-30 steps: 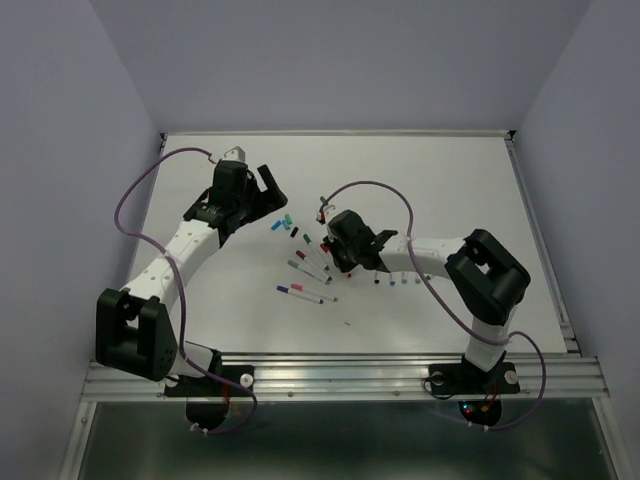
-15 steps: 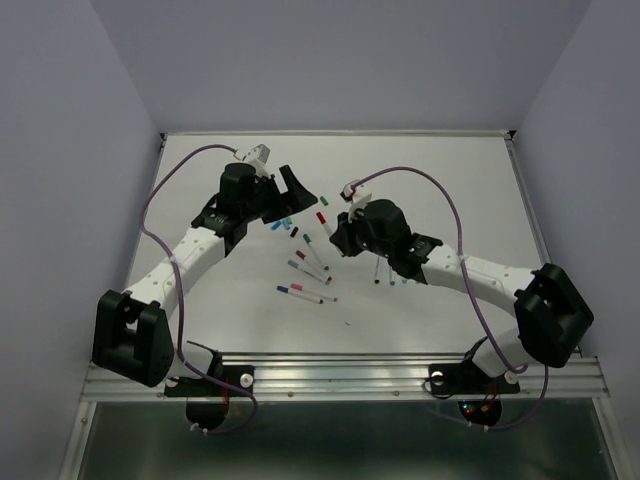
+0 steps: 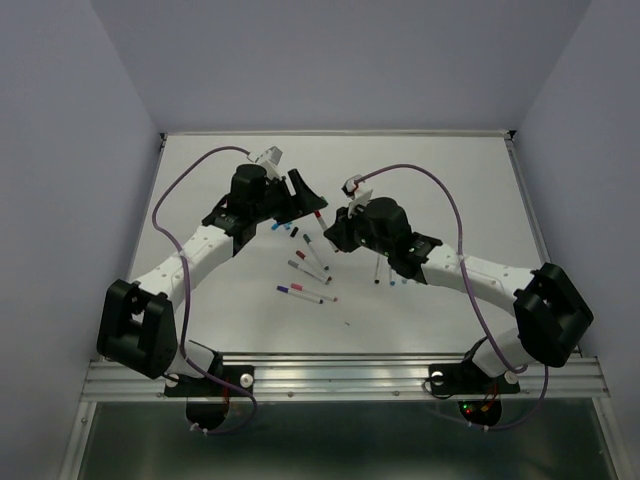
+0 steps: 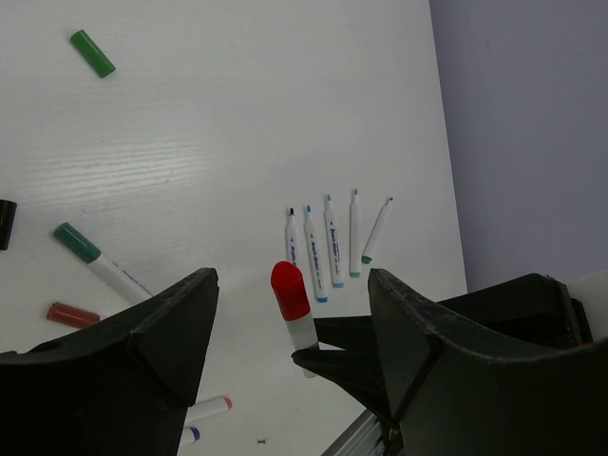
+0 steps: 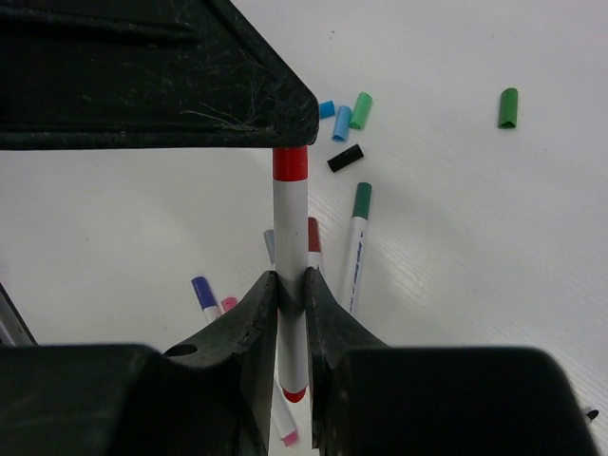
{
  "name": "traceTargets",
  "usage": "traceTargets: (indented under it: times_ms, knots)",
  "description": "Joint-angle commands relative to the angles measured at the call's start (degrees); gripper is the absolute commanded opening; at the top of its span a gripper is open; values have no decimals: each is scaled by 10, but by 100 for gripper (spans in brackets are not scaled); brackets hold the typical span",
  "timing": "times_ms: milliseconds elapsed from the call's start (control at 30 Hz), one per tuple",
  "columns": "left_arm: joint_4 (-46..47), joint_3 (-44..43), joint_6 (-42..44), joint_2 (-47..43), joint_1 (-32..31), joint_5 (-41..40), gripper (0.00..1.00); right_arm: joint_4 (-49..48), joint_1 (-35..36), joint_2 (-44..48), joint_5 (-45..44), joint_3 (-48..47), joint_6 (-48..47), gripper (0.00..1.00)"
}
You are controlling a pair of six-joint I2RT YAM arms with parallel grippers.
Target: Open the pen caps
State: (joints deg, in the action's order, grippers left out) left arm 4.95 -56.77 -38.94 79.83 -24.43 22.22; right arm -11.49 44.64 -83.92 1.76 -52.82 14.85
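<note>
My right gripper (image 5: 291,285) is shut on the white barrel of a pen (image 5: 290,237) and holds it off the table (image 3: 450,190). Its red pen cap (image 4: 288,288) points at my left gripper (image 4: 293,296). That gripper is open, one finger (image 4: 161,323) on each side of the cap with a gap both ways. From above, the pen (image 3: 321,217) bridges the left gripper (image 3: 306,196) and the right gripper (image 3: 335,232). Loose pen caps lie on the table: green (image 5: 509,106), blue (image 5: 341,123), another green (image 5: 361,109) and black (image 5: 345,158).
Several uncapped pens (image 4: 328,249) lie in a row by my right arm (image 3: 470,270). Capped pens lie mid-table: a green-capped one (image 5: 356,242), a dark red one (image 5: 313,242), and purple and pink ones (image 3: 300,292). A green cap (image 4: 92,52) lies apart.
The right gripper lifted the red-capped pen from the pile and turned it toward the left arm. The left gripper moved right around the cap, and its jaws have narrowed.
</note>
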Motion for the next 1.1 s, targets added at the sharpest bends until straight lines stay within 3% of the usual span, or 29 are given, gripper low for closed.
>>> traceTargets:
  times_ms: [0, 367, 467, 500, 600, 700, 867, 1067]
  knots:
    - [31, -21, 3, -4, -7, 10, 74, -48, -3, 5, 10, -30, 11, 1]
    - [35, -25, 2, 6, -9, 12, 51, -59, -3, 2, 17, -39, 11, 1]
    - [34, -25, 1, 6, -9, 12, 36, -58, -3, -1, 19, -40, 8, 1]
    - [34, -25, 0, 6, -9, 12, 25, -59, -3, -3, 21, -40, 7, 1]
    - [34, -25, -2, 7, -9, 10, 7, -57, -3, -7, 31, -38, 3, 1]
    - [31, -26, -2, 9, -9, 9, 0, -41, -3, -12, 52, -36, -12, 1]
    - [30, -31, -4, 9, -9, -14, 0, 2, -3, -21, 108, -29, -32, 1]
    - [15, -83, -2, 30, -4, -111, 0, 39, 3, -27, 257, 31, -12, 1]
